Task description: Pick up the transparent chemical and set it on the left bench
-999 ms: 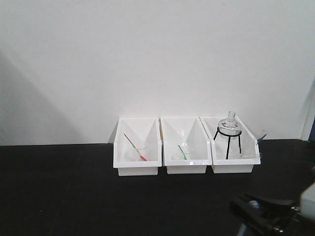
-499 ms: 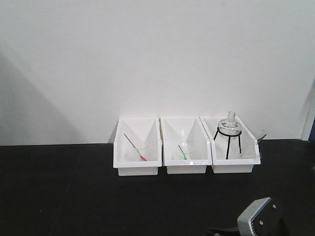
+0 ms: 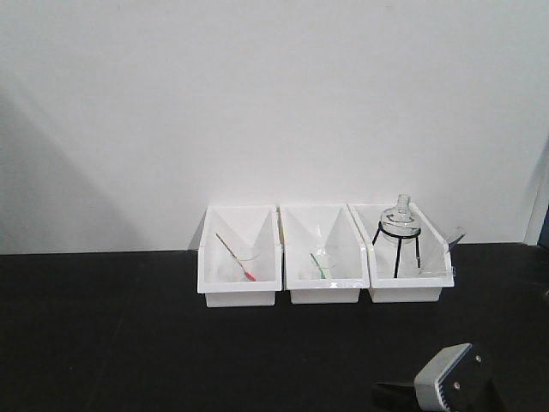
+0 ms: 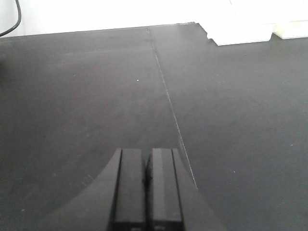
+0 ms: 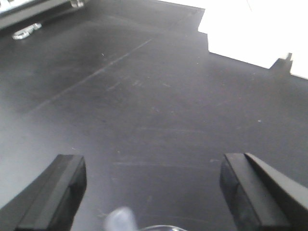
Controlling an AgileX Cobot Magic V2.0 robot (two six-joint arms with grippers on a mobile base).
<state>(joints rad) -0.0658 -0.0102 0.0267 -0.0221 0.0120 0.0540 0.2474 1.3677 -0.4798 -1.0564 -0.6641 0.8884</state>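
Transparent chemical (image 5: pixel 144 225) blurred, cut by bottom edge; right gripper (image 3: pixel 390 396) likewise

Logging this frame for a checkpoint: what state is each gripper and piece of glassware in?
left gripper: shut, empty
right gripper: open wide, gripping nothing
transparent chemical: only rim and rod tip visible, between the open jaws, ungripped
red-rod beaker: in left bin, rod leaning
green-rod beaker: in middle bin, rod leaning
flask: upright on black stand, right bin

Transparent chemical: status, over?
Left gripper shut, right gripper open, both low over bench. Transparent chemical on bench between right gripper's open jaws, not gripped. Nothing blocking approach.
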